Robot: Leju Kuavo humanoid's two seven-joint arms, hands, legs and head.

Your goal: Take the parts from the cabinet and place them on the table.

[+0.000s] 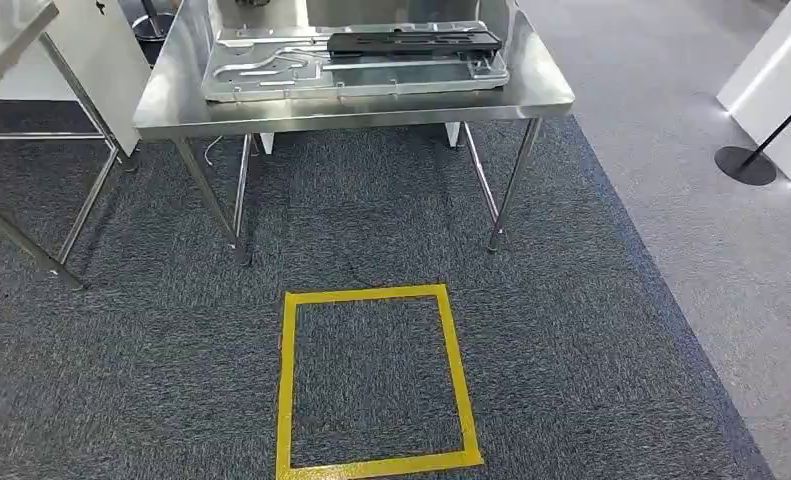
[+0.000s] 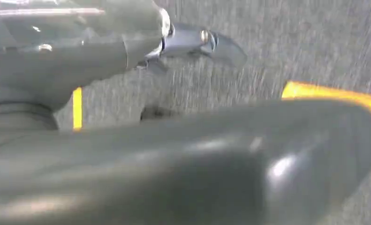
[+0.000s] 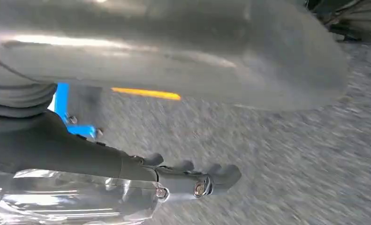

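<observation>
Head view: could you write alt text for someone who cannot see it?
A steel table stands on dark carpet, holding a flat clear plastic tray with a long black part lying across its far side. A yellow tape square marks the carpet in front, and another table's corner shows at upper left.

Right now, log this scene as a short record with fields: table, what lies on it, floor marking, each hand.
table: steel table ahead, standing on dark carpet
on table: clear plastic tray with a long black part resting across its far side
floor marking: yellow tape square on the carpet in front of the table
left hand: left hand hangs over the carpet; blurred, hold unclear
right hand: right hand hangs over the carpet, fingers stretched out; something clear and shiny beside it, hold unclear
</observation>
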